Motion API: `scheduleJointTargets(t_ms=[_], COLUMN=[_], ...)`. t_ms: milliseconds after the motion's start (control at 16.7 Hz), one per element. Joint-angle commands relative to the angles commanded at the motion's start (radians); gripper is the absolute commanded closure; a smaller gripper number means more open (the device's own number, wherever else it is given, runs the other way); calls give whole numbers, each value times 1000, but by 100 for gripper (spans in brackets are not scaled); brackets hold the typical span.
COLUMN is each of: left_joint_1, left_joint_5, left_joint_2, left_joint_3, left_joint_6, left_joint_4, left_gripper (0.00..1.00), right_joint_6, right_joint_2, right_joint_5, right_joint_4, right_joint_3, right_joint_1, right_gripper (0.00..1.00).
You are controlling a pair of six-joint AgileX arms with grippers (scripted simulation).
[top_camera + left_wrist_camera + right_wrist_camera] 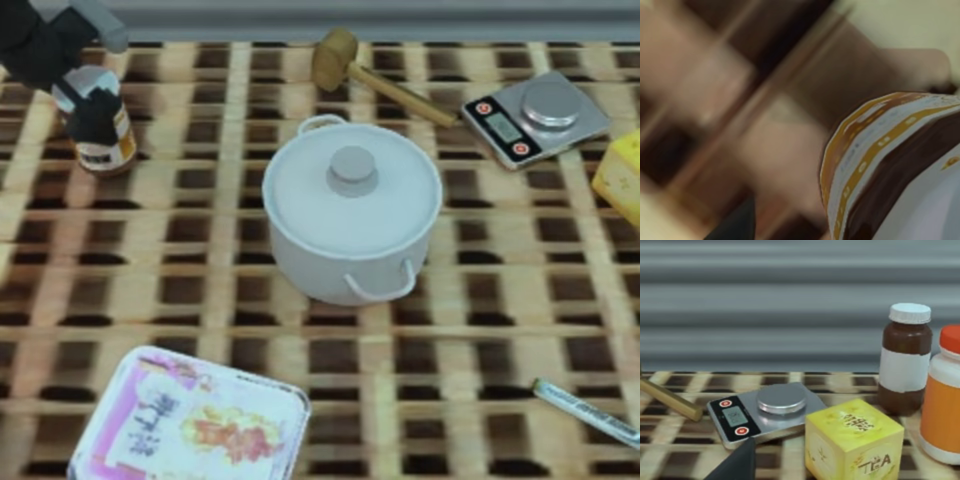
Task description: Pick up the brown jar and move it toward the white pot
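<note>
Overhead, the left pincer (95,112) grips the brown jar (104,140) at the far left of the slatted wooden bench (200,250).

Its dark fingers are closed around the jar's white cap and upper body, the orange-and-white label showing below them. Well apart, near the bench's middle, stands the white pot (350,222), lid on, grey knob up. Behind the pot lies a wooden mallet (370,75), with a kitchen scale (535,118) to its right. The right arm is out of the top view; I cannot tell its pincer's state.
</note>
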Motion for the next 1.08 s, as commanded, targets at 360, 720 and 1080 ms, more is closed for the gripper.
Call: scheduleJointTargets(t_ms=[360,720,1080], left_joint_1=[0,0,0], left_joint_5=[0,0,0], left_joint_2=[0,0,0], left_joint_3=[0,0,0], left_joint_6=[0,0,0], left_joint_4=[0,0,0], left_gripper=[30,75,100], right_joint_6=[0,0,0], right_joint_2=[0,0,0], right_joint_5=[0,0,0], right_joint_4=[0,0,0], right_joint_3=[0,0,0], right_joint_1=[0,0,0], right_gripper=[0,0,0])
